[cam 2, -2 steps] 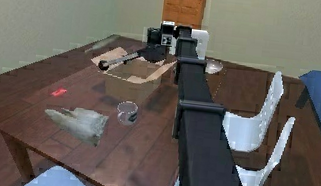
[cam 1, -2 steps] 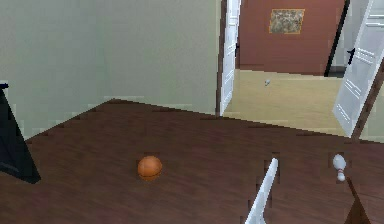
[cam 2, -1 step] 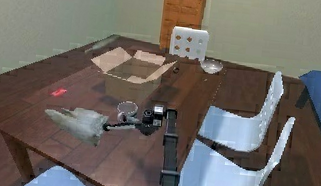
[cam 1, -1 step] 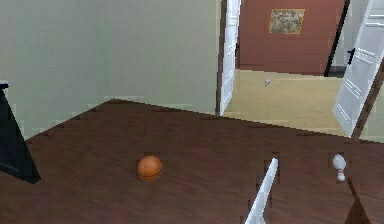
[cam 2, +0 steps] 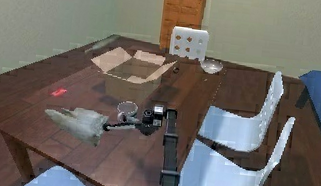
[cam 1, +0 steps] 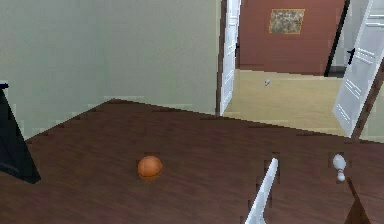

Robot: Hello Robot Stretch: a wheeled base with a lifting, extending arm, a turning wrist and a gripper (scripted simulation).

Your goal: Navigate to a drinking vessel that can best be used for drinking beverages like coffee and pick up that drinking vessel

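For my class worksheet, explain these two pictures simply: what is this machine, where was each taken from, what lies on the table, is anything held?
It is a wheeled robot with one reaching arm, in a simulated house. The forward view looks ahead from the robot: dark floor, an orange ball, an open doorway. The arm side view looks out sideways: the dark bar is the arm, ending in a gripper. On the wooden table lie an open cardboard box, a glass bowl, a pale crumpled thing and a small cup-shaped thing by the gripper. Whether it holds anything cannot be told.
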